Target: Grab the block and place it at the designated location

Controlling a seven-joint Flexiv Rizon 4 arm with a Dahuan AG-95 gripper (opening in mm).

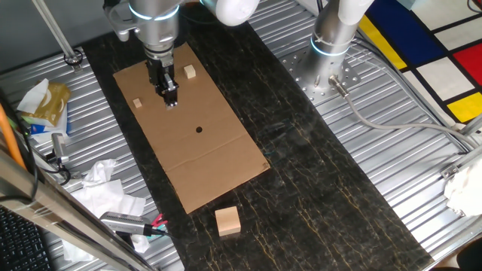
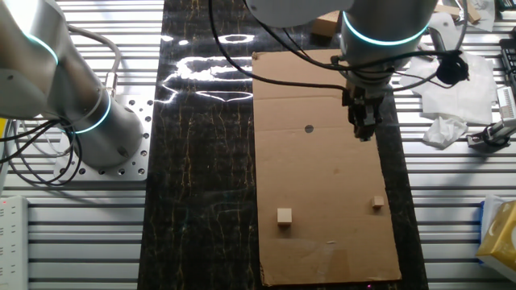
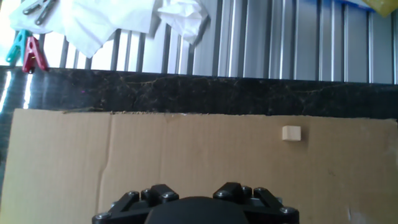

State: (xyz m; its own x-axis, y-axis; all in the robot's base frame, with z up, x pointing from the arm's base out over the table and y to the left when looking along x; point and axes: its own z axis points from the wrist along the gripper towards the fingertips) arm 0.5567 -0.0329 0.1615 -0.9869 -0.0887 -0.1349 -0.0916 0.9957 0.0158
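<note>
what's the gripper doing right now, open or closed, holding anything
Gripper: above the cardboard sheet, nothing visibly held; about half open.

This is a robotics lab. A silver robot arm (image 1: 335,30) with glowing cyan rings is bolted to a ribbed aluminium tabletop (image 1: 376,143) laid with a black marbled mat (image 1: 316,173). Cables (image 1: 399,113) trail across it, and crumpled tissues (image 1: 102,188), clamps (image 3: 25,50) and a keyboard (image 1: 19,241) clutter the edges.
</note>
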